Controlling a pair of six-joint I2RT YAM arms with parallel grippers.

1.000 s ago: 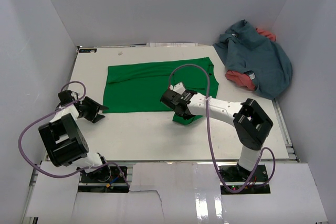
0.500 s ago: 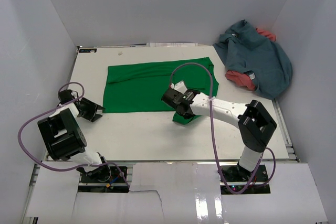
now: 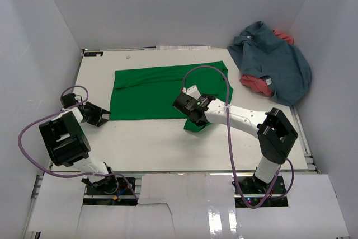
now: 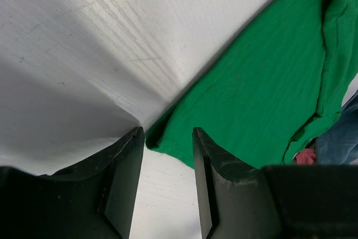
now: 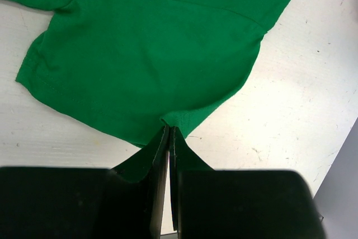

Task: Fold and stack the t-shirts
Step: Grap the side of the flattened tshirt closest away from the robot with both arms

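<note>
The bright green t-shirt lies spread flat across the middle of the white table. My right gripper is shut on a fold at its near right edge, with the cloth puckered up between the tips of the right gripper. At the shirt's near left corner, my left gripper stands open. In the left wrist view that corner of the green t-shirt reaches just between the tips of the left gripper. The slate blue-grey t-shirt lies crumpled over the coral red one at the back right.
White walls close the table in on the left, back and right. The crumpled pile hangs partly past the table's right edge. Bare table surface runs along the near side between the two arm bases.
The left arm has drawn in, bringing its gripper up to the green shirt's near left corner with the jaws slightly narrower. The right gripper keeps its hold and has shifted only slightly.
</note>
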